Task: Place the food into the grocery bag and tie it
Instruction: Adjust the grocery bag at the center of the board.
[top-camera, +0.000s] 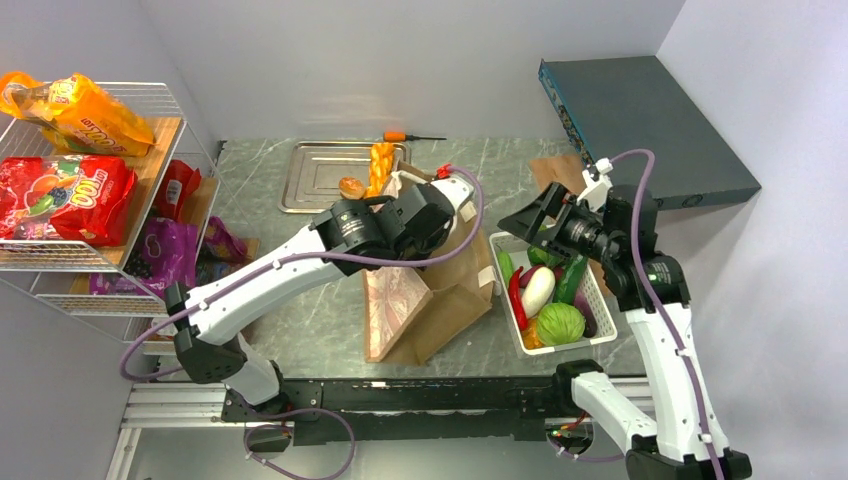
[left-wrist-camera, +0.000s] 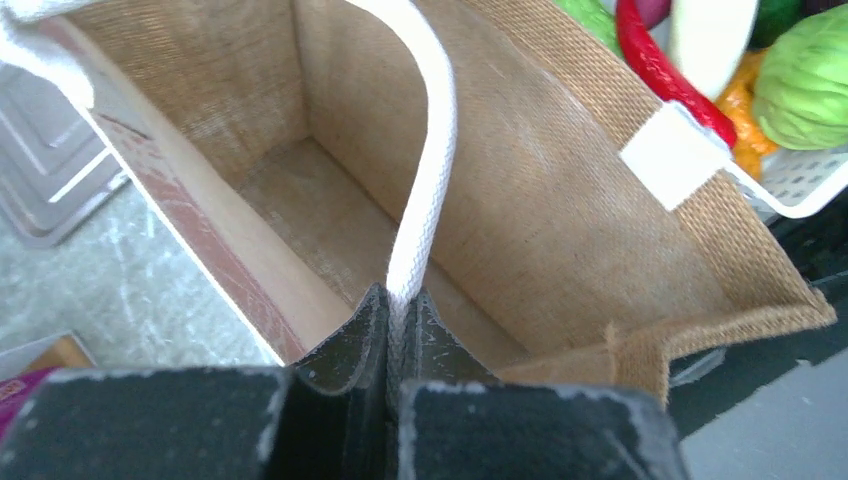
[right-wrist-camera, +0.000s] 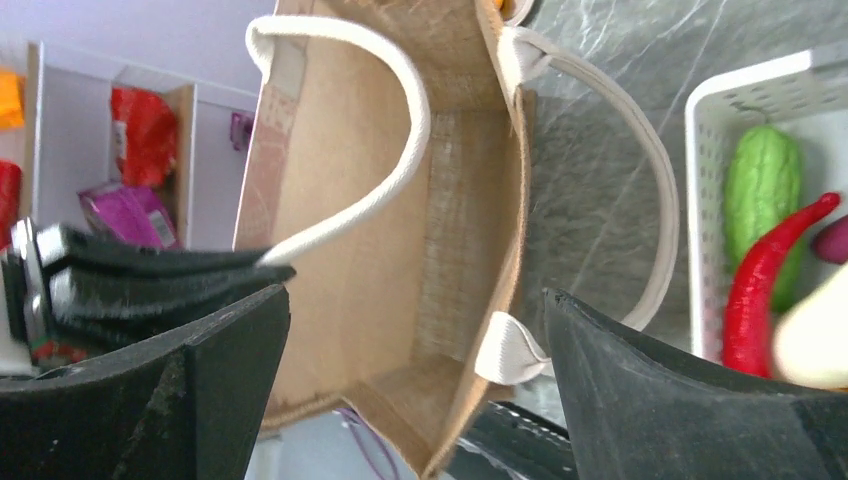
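Note:
The brown grocery bag stands open in the middle of the table, and its inside holds nothing. My left gripper is shut on one white loop handle and holds it up over the bag's mouth. My right gripper is open and empty, above the bag's right side, with the other handle hanging free. A red chili and a light green vegetable lie in the white basket. Orange and red snack packets sit on the shelf. The orange braided piece lies on the tray.
The white plastic basket with several vegetables stands right of the bag. A wire shelf is at the left. A metal tray and a screwdriver are at the back. A dark flat box is at the back right.

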